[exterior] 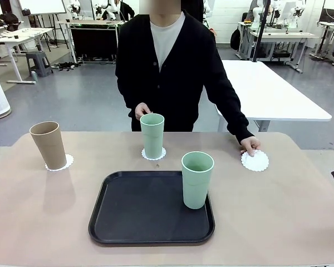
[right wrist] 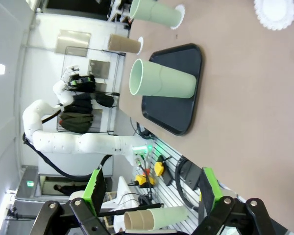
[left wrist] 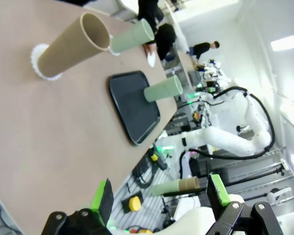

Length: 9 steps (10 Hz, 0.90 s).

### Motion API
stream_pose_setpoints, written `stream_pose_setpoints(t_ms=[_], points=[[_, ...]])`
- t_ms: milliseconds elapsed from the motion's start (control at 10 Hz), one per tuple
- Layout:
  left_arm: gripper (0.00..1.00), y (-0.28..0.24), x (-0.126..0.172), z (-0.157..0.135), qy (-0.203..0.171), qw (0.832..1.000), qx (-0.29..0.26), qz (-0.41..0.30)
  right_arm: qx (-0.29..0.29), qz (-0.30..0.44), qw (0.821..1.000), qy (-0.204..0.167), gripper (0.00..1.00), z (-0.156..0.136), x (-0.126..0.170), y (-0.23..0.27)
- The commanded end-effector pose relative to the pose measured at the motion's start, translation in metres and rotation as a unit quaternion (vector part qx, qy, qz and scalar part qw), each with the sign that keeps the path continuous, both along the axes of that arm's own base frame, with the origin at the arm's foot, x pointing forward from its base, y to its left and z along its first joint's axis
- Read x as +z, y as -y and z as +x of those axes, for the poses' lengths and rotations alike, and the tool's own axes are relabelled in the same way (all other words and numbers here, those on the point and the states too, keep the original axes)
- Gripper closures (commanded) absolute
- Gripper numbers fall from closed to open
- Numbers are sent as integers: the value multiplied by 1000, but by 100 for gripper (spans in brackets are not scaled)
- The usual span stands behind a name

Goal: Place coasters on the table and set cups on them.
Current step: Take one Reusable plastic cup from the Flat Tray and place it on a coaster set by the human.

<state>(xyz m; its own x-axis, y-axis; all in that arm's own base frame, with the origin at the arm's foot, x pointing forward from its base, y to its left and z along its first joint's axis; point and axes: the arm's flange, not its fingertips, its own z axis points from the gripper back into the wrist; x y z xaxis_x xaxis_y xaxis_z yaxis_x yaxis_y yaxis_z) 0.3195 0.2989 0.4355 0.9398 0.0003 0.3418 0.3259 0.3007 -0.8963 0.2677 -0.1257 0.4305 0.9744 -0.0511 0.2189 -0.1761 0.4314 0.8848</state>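
Right, front view: the brown cup (exterior: 48, 144) and one mint cup (exterior: 152, 136) already stand on coasters (exterior: 67, 162). The second mint cup (exterior: 196, 179) stands upright on the black tray (exterior: 128, 222). The bare coaster (exterior: 255, 160) lies on the bench (exterior: 300, 222) to that cup's right, with the person's hand (exterior: 249, 144) touching its far edge.

Left wrist view: my left tool (left wrist: 160, 188) gapes wide, holding nothing, well apart from the cups.

Right wrist view: my right tool (right wrist: 152, 178) is equally wide and empty. I judge this arm nearer that cup and coaster.

no readable text, no labels, no brands, no numbers, no signs except a small lit green one in the background
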Motion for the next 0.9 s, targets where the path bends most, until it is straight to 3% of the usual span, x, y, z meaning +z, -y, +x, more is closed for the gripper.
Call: stream_pose_setpoints(t_ms=[0, 200, 400, 600, 800], points=[[0, 1, 0, -1, -5, 1000, 7, 3, 9, -79, 996, 30, 0, 14, 11, -10], [0, 1, 0, -1, -5, 1000, 7, 3, 49, -224, 971, 67, 0, 33, 38, -31], [0, 1, 0, -1, -5, 1000, 7, 3, 101, -274, 941, 170, 0, 48, 74, -68], [0, 1, 0, -1, -5, 1000, 7, 3, 158, -312, 906, 239, 0, 64, 79, -116], [0, 1, 0, -1, -5, 1000, 7, 3, 208, -374, 854, 297, 0, 67, 67, -162]])
